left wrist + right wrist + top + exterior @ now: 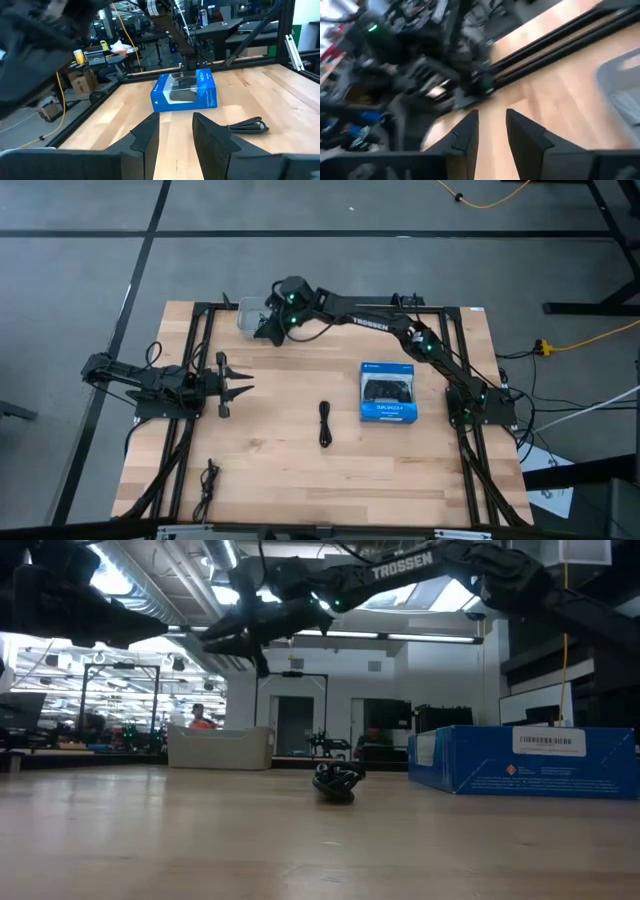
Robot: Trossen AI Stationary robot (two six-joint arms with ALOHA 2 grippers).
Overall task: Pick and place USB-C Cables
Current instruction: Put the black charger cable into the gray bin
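Hovering empty with fingers narrowly parted over the clear bin (250, 316) at the bench's far edge, the right gripper (266, 327) leaves two black USB-C Cables (325, 423) unpicked, mid-bench and at the near left corner; the left gripper (243, 390) waits open at the left edge.

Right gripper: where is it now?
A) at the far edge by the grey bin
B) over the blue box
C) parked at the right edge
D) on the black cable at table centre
A: the high view shows the right gripper reaching to the far edge beside the grey bin, away from the black cable.
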